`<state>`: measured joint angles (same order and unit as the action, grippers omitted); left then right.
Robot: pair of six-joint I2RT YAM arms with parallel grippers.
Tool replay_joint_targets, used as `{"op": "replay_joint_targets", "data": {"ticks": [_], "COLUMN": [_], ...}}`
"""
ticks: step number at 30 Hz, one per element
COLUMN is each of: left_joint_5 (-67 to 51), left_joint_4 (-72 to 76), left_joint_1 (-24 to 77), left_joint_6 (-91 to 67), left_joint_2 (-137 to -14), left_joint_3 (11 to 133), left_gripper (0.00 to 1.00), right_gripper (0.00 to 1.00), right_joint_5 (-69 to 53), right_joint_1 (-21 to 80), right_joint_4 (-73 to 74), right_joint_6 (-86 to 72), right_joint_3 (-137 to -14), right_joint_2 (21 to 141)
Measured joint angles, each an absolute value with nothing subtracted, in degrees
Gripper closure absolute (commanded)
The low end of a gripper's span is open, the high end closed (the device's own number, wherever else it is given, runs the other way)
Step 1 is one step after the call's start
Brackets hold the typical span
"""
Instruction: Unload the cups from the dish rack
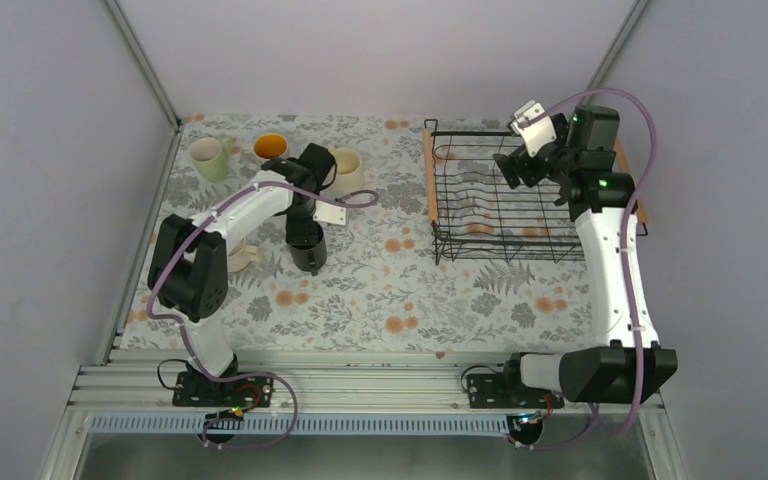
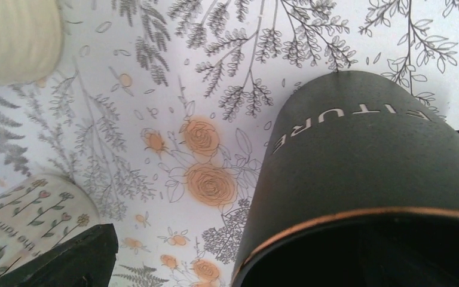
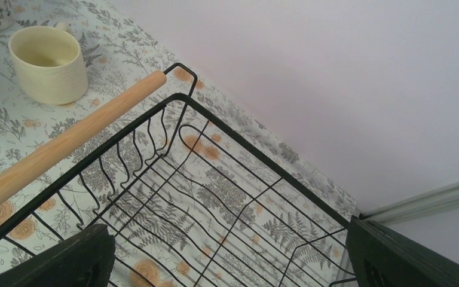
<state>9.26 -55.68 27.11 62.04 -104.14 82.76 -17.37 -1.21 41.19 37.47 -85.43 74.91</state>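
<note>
Both agape, left pincer (image 1: 306,234) around black cup (image 2: 358,167), right pincer (image 3: 230,254) over dish rack (image 1: 430,180)

You have a surface (image 1: 380,300) covered in a white cloth printed with grey ferns and orange roses. Plain pale walls (image 1: 30,150) close it in on three sides, and a ribbed aluminium rail (image 1: 380,385) runs along its near edge.
</note>
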Motion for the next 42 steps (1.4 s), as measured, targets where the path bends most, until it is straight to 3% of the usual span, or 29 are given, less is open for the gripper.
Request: {"op": "replay_joint_targets", "data": {"ticks": [6,12,20,29,42], "left_joint_5": [7.4,-1.04,-1.98,-3.68,-6.13], "left_joint_4": [-55.72,-50.83,-30.35,-26.3,-25.34], "left_joint_1": [26.48,19.49,6.5,5.26,4.47], "left_joint_6": [58.65,50.26,34.46,24.03,20.86], "left_joint_2": [-99.66,-85.8,-61.98,-60.99,-60.01], "left_joint_3": [85.91,89.93,70.91,63.31,62.98], "left_gripper": [0.0,0.0,0.0,0.0,0.0], "right_gripper": [0.0,0.0,0.0,0.0,0.0], "right_joint_5": [-18.87,-22.98,-26.68,-27.16,-25.65], "right_joint_1": [-1.21,-1.21,-1.21,-1.21,-1.21], "right_joint_4": [41.1,41.82,41.87,34.0,25.12], "right_joint_6": [37.15,36.1,32.49,29.5,28.75], "right_joint_3": [-81.45,-76.42,-66.83,-57.56,-44.21], "right_joint_2": [69.45,64.62,61.28,51.29,50.63]}}
